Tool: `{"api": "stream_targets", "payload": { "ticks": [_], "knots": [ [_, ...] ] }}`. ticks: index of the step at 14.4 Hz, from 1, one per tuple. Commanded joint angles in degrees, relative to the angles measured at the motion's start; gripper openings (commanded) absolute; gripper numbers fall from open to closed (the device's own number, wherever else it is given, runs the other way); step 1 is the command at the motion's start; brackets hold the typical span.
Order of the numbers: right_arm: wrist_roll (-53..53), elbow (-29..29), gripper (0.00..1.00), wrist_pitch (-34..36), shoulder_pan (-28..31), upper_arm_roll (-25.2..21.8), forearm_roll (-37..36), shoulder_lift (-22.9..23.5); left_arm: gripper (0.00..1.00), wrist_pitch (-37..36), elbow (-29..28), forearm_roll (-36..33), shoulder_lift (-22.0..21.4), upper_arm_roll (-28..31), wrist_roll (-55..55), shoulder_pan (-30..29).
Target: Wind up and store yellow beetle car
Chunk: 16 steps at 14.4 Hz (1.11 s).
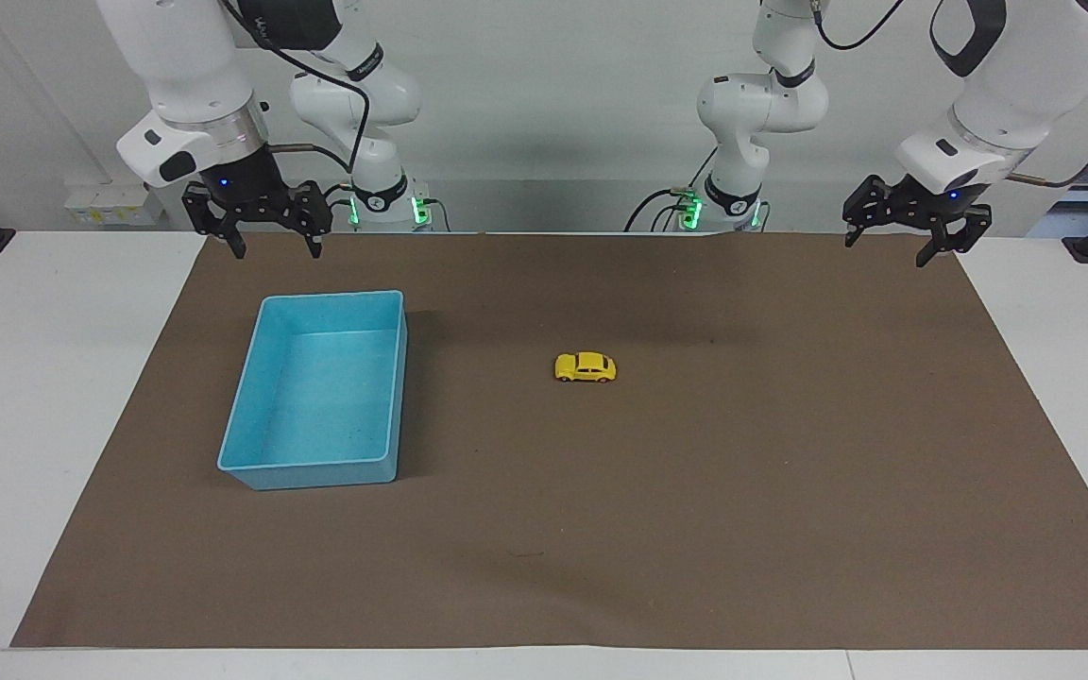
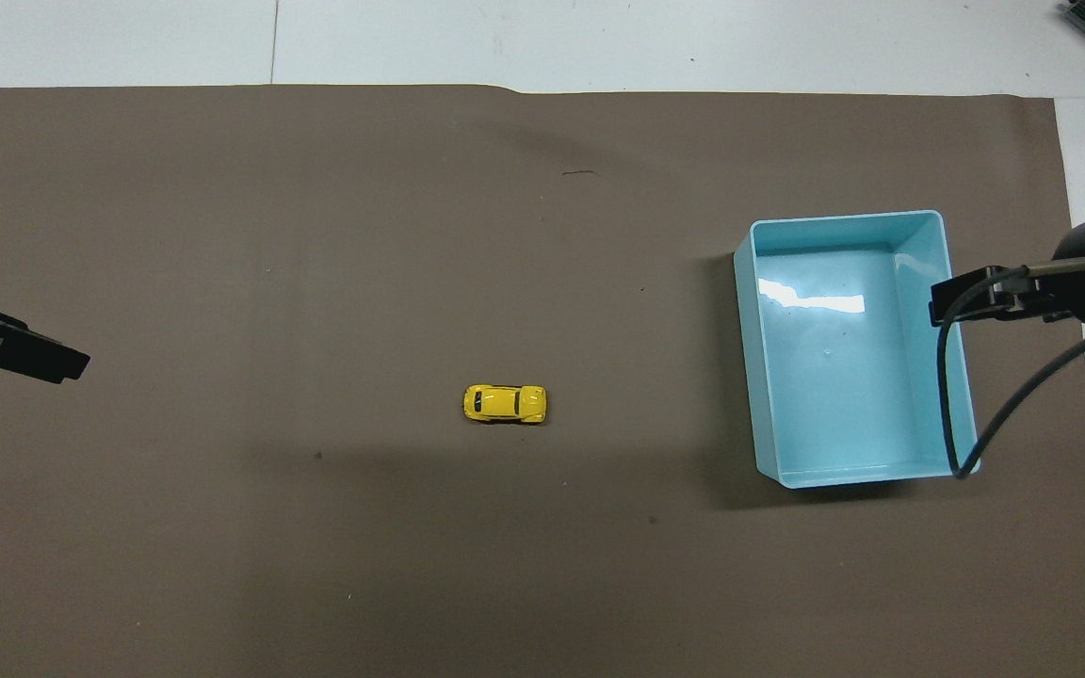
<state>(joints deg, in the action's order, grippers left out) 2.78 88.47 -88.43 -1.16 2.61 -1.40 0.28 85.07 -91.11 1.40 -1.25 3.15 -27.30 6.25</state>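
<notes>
The yellow beetle car [image 1: 586, 367] [image 2: 505, 404] stands on its wheels near the middle of the brown mat, with nothing touching it. My left gripper [image 1: 889, 247] hangs open and empty in the air over the mat's corner at the left arm's end, close to the robots. Only one of its fingers [image 2: 29, 352] shows in the overhead view. My right gripper [image 1: 276, 247] hangs open and empty over the mat's edge beside the robots' end of the light blue bin [image 1: 251, 411] [image 2: 757, 367]. In the overhead view one finger of it [image 2: 980, 295] pokes over the bin's rim.
The light blue bin holds nothing and sits toward the right arm's end. A brown mat [image 1: 695, 529] [image 2: 316, 565] covers most of the white table [image 1: 25, 397]. A black cable [image 2: 952, 395] droops from the right arm over the bin's rim.
</notes>
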Motion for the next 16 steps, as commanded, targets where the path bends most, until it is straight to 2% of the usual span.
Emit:
{"api": "stream_targets", "payload": {
  "ticks": [1, 8, 11, 16],
  "knots": [
    [0.30, 0.21, 1.00, 0.10, 0.90, 0.65, 0.26, -0.63, 1.00, 0.88, 0.68, 0.53, 0.63, 0.01, -10.28, 0.08],
    [0.30, 0.21, 1.00, 0.10, 0.90, 0.65, 0.26, -0.63, 1.00, 3.78, -2.22, 0.71, 0.55, -0.08, -38.05, 1.65],
    [0.30, 0.21, 1.00, 0.10, 0.90, 0.65, 0.26, -0.63, 1.00, 8.77, -5.64, 0.79, 0.11, -0.08, -42.91, 5.16],
    [0.30, 0.21, 1.00, 0.10, 0.90, 0.65, 0.26, -0.72, 1.00, 17.04, -11.97, 0.88, 0.46, -0.08, -43.10, 10.88]
  ]
}}
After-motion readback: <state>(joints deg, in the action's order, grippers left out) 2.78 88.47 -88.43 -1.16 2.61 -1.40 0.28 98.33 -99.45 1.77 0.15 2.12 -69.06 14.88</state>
